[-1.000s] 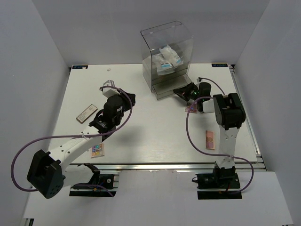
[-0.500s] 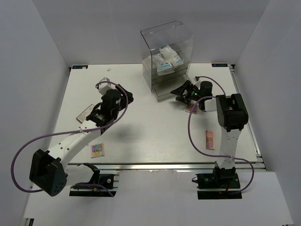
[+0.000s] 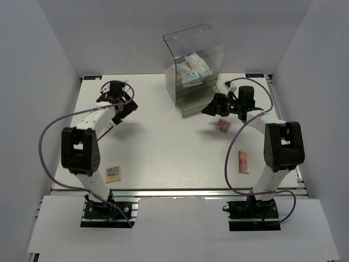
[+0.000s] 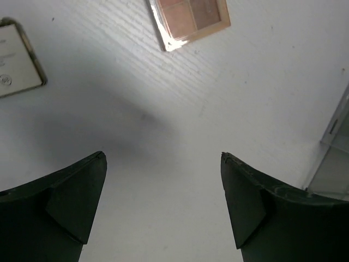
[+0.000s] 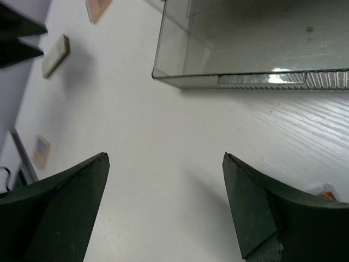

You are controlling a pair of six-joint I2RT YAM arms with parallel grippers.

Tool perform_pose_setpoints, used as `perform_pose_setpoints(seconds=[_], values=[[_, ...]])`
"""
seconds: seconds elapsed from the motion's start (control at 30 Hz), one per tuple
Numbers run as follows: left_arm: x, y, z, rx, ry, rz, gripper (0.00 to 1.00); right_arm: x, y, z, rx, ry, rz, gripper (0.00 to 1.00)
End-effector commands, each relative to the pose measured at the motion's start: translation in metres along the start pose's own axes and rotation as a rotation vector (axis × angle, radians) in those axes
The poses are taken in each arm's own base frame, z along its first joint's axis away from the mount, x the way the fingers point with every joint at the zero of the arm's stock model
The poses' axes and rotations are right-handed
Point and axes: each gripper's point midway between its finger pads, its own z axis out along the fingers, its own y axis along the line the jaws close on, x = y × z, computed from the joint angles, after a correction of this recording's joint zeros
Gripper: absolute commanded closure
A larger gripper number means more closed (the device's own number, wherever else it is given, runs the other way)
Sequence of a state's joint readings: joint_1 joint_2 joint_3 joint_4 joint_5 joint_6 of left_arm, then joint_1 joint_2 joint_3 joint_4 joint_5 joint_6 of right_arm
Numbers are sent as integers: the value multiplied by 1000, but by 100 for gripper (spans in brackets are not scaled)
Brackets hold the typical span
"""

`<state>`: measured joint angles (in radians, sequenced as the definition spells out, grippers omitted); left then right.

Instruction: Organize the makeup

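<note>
Both grippers stand wide open and empty. Your left gripper (image 3: 115, 102) hovers at the table's (image 3: 163, 147) 10 o'clock; its wrist view shows a pink-and-brown palette (image 4: 190, 17) at 12 o'clock and a white-faced flat case (image 4: 17, 61) at 10 o'clock, neither touched. Your right gripper (image 3: 209, 109) hovers at the 5 o'clock corner of the clear box (image 3: 174, 82), which holds two white packets (image 3: 190, 72) with blue print. A pink square palette (image 3: 222, 126) lies near that gripper, at its 5 o'clock. A pink rectangular palette (image 3: 243, 161) lies at the table's 4 o'clock, a small multicoloured square palette (image 3: 113, 173) at 7 o'clock.
</note>
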<state>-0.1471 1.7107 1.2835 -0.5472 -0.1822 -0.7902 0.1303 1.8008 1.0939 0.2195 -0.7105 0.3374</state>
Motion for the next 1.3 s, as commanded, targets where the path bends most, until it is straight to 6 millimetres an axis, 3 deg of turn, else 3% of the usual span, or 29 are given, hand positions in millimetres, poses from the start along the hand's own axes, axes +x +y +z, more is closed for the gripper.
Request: perform_pose_setpoints(seconds=[0.0,0.03,0.07,0.1,0.13,0.2,0.27,0.3,0.47,0.73,0.9,1.27], values=[[-22,-2,7,-72,18,50,6,-13,7,-16,10,42,-223,11],[-13,7,27,-133,64,69,4,-18,8,-19,17,41,-266,11],[-17,6,33,-149,64,76,4,-14,7,-23,26,66,-306,11],[-35,-5,35,-147,24,72,2,-14,6,-25,33,64,-329,11],[-30,0,51,-185,50,80,2,-19,8,-29,53,45,-358,11],[-49,-11,58,-180,20,67,2,-23,10,-32,58,19,-408,11],[-44,-5,79,-214,57,62,2,-27,14,-35,55,-4,-432,11],[-53,-12,81,-204,42,53,2,-27,14,-36,53,-4,-432,11],[-63,-11,112,-197,52,3,2,-29,20,-37,32,-10,-445,11],[-73,-32,132,-118,42,-50,2,-25,26,-36,-6,-5,-433,11],[-67,-31,139,-124,58,-73,2,-16,25,-36,-9,4,-411,11],[-24,21,149,-326,185,9,4,-16,28,-40,-4,-15,-388,11]])
